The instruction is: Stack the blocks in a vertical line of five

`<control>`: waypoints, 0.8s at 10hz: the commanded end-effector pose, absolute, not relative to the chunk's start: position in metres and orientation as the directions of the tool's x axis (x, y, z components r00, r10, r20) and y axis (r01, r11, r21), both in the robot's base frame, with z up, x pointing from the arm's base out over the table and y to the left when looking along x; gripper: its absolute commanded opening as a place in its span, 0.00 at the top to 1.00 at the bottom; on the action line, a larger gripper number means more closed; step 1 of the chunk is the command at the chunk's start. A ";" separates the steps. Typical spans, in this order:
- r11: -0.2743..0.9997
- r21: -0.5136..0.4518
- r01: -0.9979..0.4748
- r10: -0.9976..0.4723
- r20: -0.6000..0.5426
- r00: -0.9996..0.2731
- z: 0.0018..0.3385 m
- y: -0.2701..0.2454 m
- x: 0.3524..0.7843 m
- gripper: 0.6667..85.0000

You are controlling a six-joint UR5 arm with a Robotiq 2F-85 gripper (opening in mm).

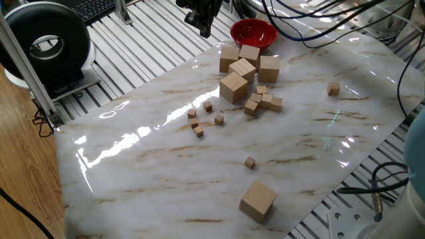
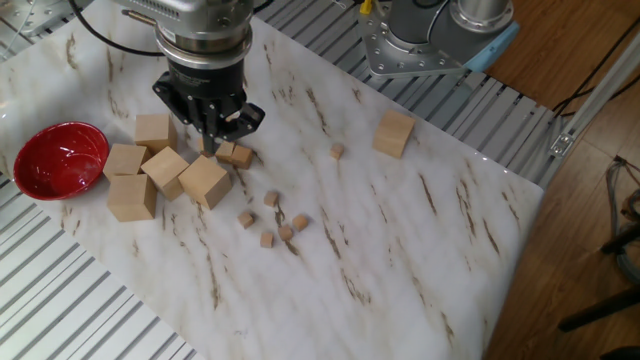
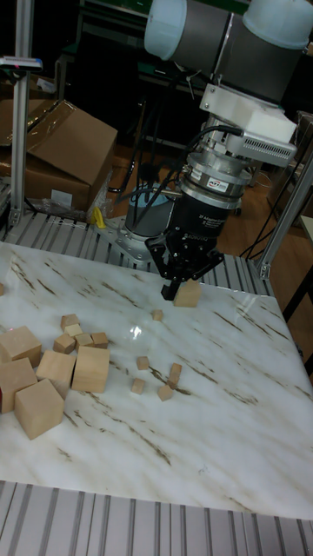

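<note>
Tall fixed view: gripper [image 3: 176, 282] above marble table [image 3: 235, 417], fingertips together or apart impossible to tell, tiny blocks [image 3: 142, 363] unstacked

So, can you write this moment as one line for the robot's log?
gripper: hovering by bigger cubes, grip unclear | blocks: loose on table, none stacked | stack: not started

The arm [image 3: 235, 35] has pale grey tubular links with a light blue joint cap. A white angular bracket sits below the wrist. Beneath it, a silver ring carries a black band with small lettering, too small to read. The gripper [image 3: 184, 280] is black with short dark fingers. Black cables run alongside the wrist.
</note>
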State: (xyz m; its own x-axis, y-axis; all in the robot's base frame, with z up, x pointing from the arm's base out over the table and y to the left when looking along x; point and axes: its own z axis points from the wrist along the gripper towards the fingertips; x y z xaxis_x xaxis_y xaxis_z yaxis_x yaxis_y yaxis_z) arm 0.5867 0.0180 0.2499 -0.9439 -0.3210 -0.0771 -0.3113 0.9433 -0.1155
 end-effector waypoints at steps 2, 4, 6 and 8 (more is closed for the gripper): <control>0.942 -0.117 -0.315 -0.325 -0.080 -0.942 0.253 0.018 0.585 1.00; 0.950 -0.118 -0.288 -0.299 -0.090 -0.950 0.253 0.017 0.587 1.00; 0.967 -0.042 -0.250 -0.253 -0.135 -0.958 0.253 0.038 0.593 1.00; 0.978 0.031 -0.207 -0.199 -0.157 -0.967 0.254 0.056 0.594 1.00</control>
